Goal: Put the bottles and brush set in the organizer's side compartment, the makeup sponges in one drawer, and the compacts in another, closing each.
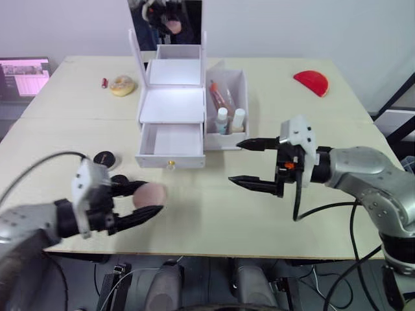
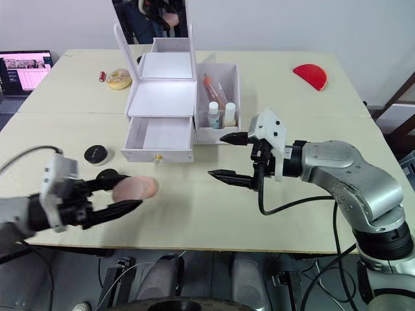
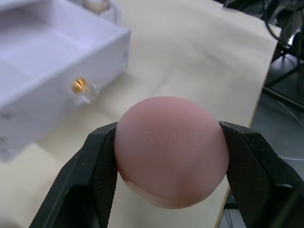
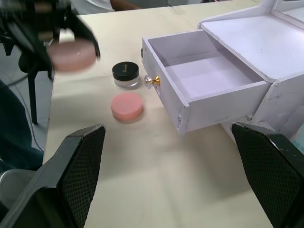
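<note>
One pink sponge in left gripper; two bottles in organizer.

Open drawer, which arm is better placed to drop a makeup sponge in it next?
Left, probably. The left gripper is shut on the pink sponge, near the open drawer. The right gripper hangs open and empty on the drawer's other side.

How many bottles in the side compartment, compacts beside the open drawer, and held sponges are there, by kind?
White-capped bottles: 2
Round compacts: 2
Pink makeup sponge in the left pincer: 1
Total: 5
</note>
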You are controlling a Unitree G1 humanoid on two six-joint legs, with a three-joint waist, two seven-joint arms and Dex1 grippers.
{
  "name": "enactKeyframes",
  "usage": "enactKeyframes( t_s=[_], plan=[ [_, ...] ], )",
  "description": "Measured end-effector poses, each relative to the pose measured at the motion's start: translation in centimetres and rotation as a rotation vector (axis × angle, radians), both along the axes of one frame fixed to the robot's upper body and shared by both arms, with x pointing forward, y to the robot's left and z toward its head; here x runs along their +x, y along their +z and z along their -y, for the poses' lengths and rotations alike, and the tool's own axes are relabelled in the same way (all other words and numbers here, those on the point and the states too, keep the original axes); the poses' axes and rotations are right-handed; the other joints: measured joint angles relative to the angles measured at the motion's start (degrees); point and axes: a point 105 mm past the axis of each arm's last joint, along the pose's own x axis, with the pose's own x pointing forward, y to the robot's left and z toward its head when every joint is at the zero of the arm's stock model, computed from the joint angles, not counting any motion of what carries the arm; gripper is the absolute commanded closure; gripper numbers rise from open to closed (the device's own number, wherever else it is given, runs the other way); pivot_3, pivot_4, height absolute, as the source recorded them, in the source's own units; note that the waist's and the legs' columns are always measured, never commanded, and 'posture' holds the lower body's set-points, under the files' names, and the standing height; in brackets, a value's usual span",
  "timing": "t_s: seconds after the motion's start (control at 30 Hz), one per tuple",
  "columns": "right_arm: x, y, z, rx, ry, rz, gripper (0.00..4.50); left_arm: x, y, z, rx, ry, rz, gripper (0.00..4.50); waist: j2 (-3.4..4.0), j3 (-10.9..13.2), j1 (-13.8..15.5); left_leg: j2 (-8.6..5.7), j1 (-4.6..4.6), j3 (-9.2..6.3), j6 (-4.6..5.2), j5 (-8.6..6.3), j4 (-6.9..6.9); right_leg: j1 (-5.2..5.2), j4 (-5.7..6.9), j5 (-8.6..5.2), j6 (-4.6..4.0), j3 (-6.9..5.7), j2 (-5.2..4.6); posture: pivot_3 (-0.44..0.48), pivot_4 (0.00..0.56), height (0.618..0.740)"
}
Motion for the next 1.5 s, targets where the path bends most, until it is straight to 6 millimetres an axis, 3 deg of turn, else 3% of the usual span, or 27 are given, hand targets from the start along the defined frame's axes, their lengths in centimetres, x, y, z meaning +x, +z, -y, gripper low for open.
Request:
enactKeyframes(
  t_s=[0.07,0.13,0.27,0.5,0.93,1.27,1.4,1.5],
  plan=[
    [0.1,-0.3,0.0,-0.003,-0.004,-0.003,0.00,1.8,1.6,-1.3,-0.010,0.053,0.063,1.84,0.00,0.00,-0.20,0.00,0.00,0.01,0.00,0.00,-0.01,0.01,-0.03,0.01,-0.01,0.00,0.00,0.000,0.150,0.739],
    [0.1,-0.5,0.0,0.000,-0.008,-0.006,0.00,3.1,2.0,-1.9,-0.004,0.090,0.094,1.84,0.00,0.00,-0.38,0.00,-0.01,0.03,0.00,0.00,-0.04,0.01,-0.05,0.11,-0.17,0.01,0.00,0.000,0.150,0.739],
    [0.2,-0.8,-0.2,0.014,-0.023,-0.010,0.00,5.9,1.0,-1.2,0.007,0.082,0.111,1.84,-0.01,0.01,-0.35,0.00,-0.02,0.02,0.00,0.00,-0.17,-0.04,-0.05,0.12,-0.18,0.01,0.02,0.000,0.150,0.739],
    [-0.2,-0.9,-0.5,0.018,-0.044,0.005,0.00,9.5,1.1,-0.2,-0.029,0.077,0.159,1.84,-0.04,0.02,-0.27,0.00,-0.01,0.01,0.00,0.01,-0.17,-0.05,-0.01,0.13,-0.17,0.01,0.03,0.000,0.150,0.739],
    [-0.7,-1.2,-0.9,0.022,-0.079,0.001,0.00,10.7,-1.0,0.1,-0.028,0.047,0.112,1.84,-0.05,0.02,-0.26,0.00,-0.01,0.00,0.00,0.01,-0.16,-0.03,-0.01,0.12,-0.15,0.02,0.03,0.000,0.150,0.739],
    [-0.6,-1.4,-0.8,0.020,-0.096,-0.005,0.00,10.7,-1.1,0.3,-0.040,0.038,0.105,1.84,-0.04,0.02,-0.29,0.00,0.01,0.00,0.00,0.01,-0.16,-0.03,0.01,0.12,-0.15,0.02,0.03,0.000,0.150,0.739],
    [-0.6,-1.4,-0.8,0.021,-0.099,-0.004,0.00,10.6,-1.1,0.4,-0.040,0.036,0.105,0.03,-0.04,0.02,-0.29,0.00,0.01,0.00,0.00,0.01,-0.16,-0.03,0.01,0.12,-0.15,0.02,0.03,0.000,0.150,0.739],
    [-0.5,-1.4,-0.8,0.021,-0.101,-0.003,0.00,10.7,-1.1,0.3,-0.040,0.039,0.104,0.03,-0.04,0.02,-0.30,0.00,0.02,0.00,0.01,0.01,-0.16,-0.03,0.03,0.12,-0.15,0.02,0.03,0.000,0.150,0.739]
  ],
)
